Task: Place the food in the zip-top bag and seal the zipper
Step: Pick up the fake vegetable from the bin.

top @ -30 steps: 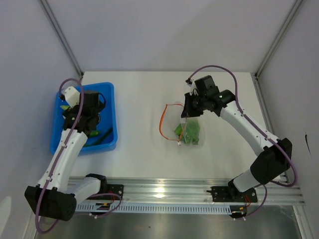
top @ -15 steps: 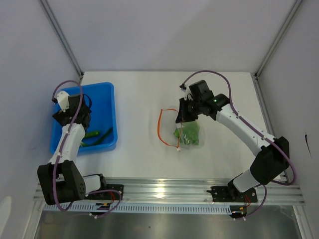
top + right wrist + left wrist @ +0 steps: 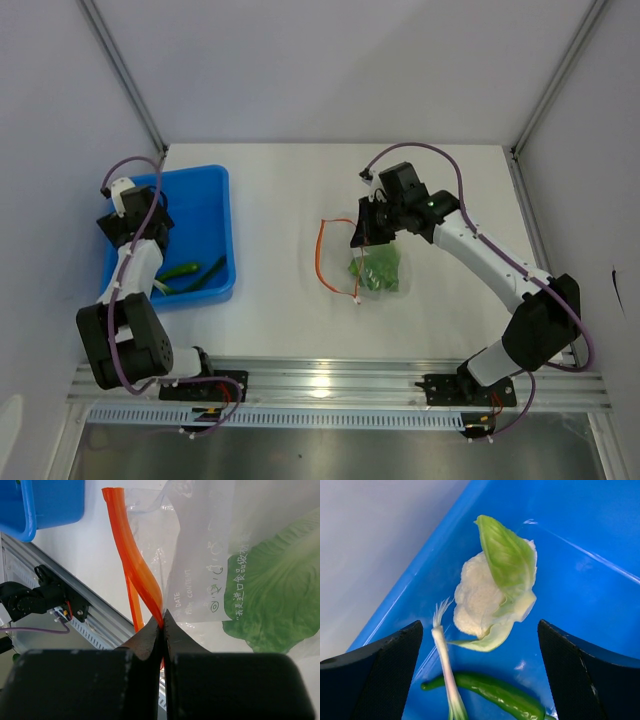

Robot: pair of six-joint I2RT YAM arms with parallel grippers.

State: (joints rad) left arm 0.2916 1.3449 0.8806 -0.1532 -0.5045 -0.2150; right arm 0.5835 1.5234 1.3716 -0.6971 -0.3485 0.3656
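Print on the bag (image 3: pixel 200 560) reads "DATE" and "CONTENT", beside Chinese characters. Right pincer (image 3: pixel 162 622) is clenched on the zipper (image 3: pixel 142 582); the bag lies on the counter (image 3: pixel 280 200) with green food (image 3: pixel 280 590) inside. Left pincer (image 3: pixel 480 650) gapes wide over a cauliflower in the bin (image 3: pixel 580 525).

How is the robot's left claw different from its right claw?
The left claw is wide open and holds nothing; the right claw is shut, pinching the orange zipper. The left claw hangs over the blue bin; the right claw is at the clear bag. Both have black fingers.
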